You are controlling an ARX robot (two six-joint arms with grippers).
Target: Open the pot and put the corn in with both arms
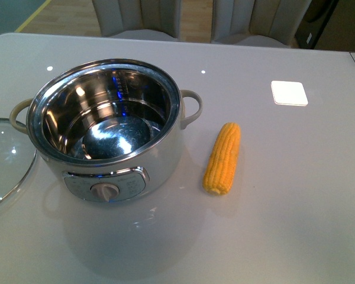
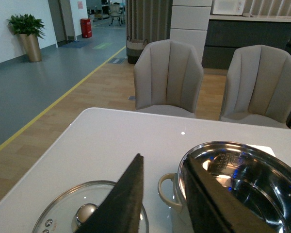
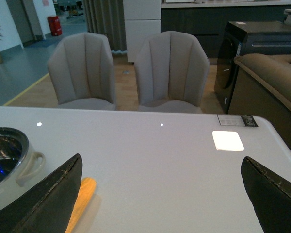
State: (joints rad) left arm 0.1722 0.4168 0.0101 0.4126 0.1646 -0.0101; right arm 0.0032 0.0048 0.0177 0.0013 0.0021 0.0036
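Note:
The white pot [image 1: 112, 133] stands open on the white table, its steel bowl empty, beige handles at both sides and a dial at the front. The corn [image 1: 223, 158] lies on the table just right of the pot. Neither arm shows in the front view. In the left wrist view my left gripper [image 2: 167, 162] is nearly closed and empty, its fingers above the pot's left handle [image 2: 167, 187], between the pot [image 2: 242, 179] and the glass lid [image 2: 82, 213]. In the right wrist view my right gripper [image 3: 162, 162] is open wide and empty; the corn [image 3: 81, 196] lies beside its one finger, and the pot [image 3: 9, 160] shows beyond.
The glass lid [image 1: 6, 160] lies flat on the table left of the pot, partly cut off by the picture's edge. A white square reflection of a light shows at the table's far right. Two grey chairs [image 2: 169, 77] stand behind the table's far edge.

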